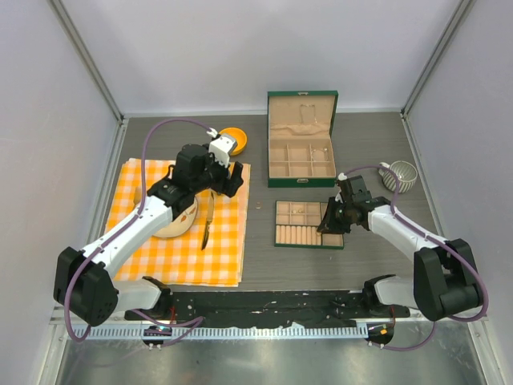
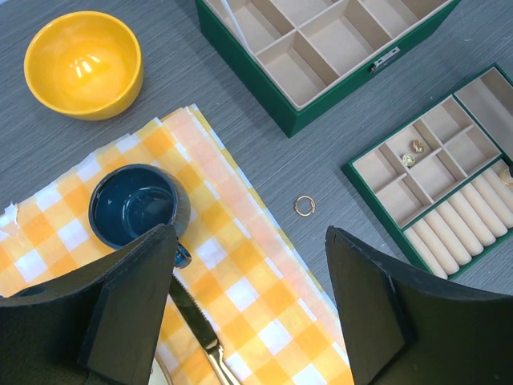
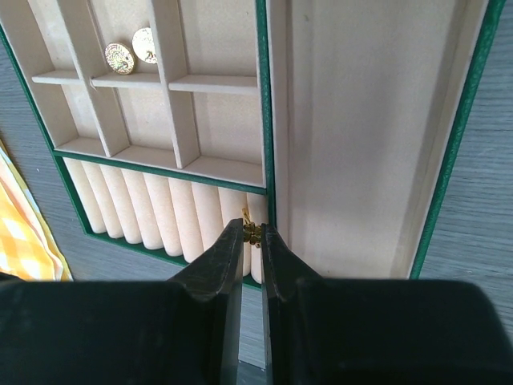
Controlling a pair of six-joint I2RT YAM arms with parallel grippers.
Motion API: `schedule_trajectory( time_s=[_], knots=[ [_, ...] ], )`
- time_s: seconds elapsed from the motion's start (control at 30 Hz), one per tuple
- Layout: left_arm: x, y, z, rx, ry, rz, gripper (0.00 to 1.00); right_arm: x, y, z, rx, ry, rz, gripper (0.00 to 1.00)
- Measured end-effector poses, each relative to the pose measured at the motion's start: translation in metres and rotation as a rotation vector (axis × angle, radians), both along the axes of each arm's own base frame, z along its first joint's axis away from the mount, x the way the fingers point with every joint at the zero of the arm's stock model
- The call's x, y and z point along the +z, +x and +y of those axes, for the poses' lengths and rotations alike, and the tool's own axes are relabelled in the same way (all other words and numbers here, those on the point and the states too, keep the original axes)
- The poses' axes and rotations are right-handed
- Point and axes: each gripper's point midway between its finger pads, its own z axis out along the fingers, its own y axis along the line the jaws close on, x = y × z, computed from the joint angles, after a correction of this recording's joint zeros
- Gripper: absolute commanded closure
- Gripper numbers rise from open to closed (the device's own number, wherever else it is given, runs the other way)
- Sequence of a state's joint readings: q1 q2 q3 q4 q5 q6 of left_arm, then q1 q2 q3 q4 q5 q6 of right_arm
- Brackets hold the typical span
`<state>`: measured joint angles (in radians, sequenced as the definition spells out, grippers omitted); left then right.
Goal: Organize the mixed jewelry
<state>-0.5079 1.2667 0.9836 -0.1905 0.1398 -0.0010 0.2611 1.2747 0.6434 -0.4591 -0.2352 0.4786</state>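
Observation:
My right gripper is shut on a tiny gold piece and holds it over the cream ring rolls of the green compartment tray. In the top view it is at the tray's right end. Two tiny gold pieces lie in one tray compartment and also show in the left wrist view. A small gold ring lies on the bare table between cloth and tray. My left gripper is open and empty above the checkered cloth's right edge. No silvery hoop bracelet shows.
An open green jewelry box stands behind the tray. On the orange checkered cloth are a knife, a dark blue cup and a white dish. A yellow bowl sits behind it, a ribbed cup far right.

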Motion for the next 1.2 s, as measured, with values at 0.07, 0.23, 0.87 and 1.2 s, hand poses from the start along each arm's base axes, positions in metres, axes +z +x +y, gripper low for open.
schedule_trajectory(
  time_s=[0.07, 0.23, 0.87, 1.2],
  knots=[
    [0.0002, -0.0002, -0.0004, -0.002, -0.001, 0.0, 0.21, -0.0002, 0.0001, 0.0002, 0.0, 0.001, 0.003, 0.99],
    [0.0015, 0.0006, -0.0011, -0.003, -0.005, -0.006, 0.21, -0.0003, 0.0007, 0.001, 0.001, 0.005, 0.011, 0.99],
    [0.0042, 0.0012, -0.0037, -0.004, -0.025, -0.008, 0.2, 0.0008, 0.0024, 0.0017, 0.012, -0.016, -0.001, 0.99],
    [0.0039, 0.0009, -0.0042, -0.005, -0.028, -0.004, 0.2, 0.0009, 0.0042, 0.0009, 0.016, -0.048, -0.013, 0.99]
  ],
)
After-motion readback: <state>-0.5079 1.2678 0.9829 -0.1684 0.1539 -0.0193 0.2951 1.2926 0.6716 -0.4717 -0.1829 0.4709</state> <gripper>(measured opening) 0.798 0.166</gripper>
